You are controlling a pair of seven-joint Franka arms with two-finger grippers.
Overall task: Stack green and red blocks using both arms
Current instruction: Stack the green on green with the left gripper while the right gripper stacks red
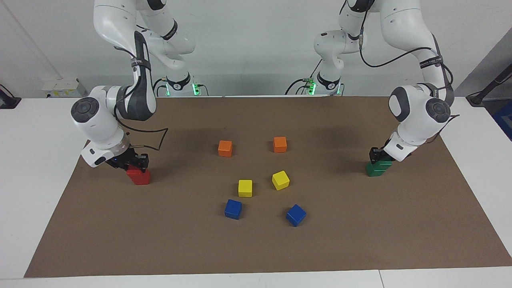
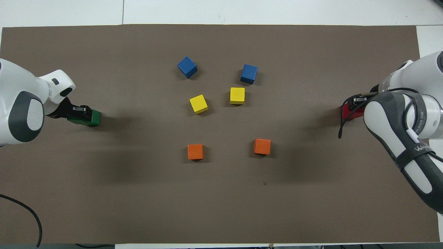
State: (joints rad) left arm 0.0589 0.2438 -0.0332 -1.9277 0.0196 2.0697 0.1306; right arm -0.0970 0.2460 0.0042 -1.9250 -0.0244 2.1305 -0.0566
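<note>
Toward the left arm's end of the mat, one green block [image 1: 384, 163] sits slightly askew on a second green block [image 1: 374, 171]. My left gripper [image 1: 377, 157] is shut on the upper one; from overhead the green blocks [image 2: 90, 117] peek out beside this gripper [image 2: 80, 111]. Toward the right arm's end, my right gripper [image 1: 136, 162] is low over the red blocks and shut on the upper red block [image 1: 131, 172]. That block rests on the lower red block [image 1: 141, 177]. From overhead only a red sliver [image 2: 347, 112] shows by the right gripper [image 2: 358, 101].
Mid-mat lie two orange cubes [image 1: 225, 148] [image 1: 280, 144], two yellow cubes [image 1: 245, 188] [image 1: 281, 180] and, farthest from the robots, two blue cubes [image 1: 233, 209] [image 1: 296, 215]. All rest on a brown mat [image 1: 256, 248] on the white table.
</note>
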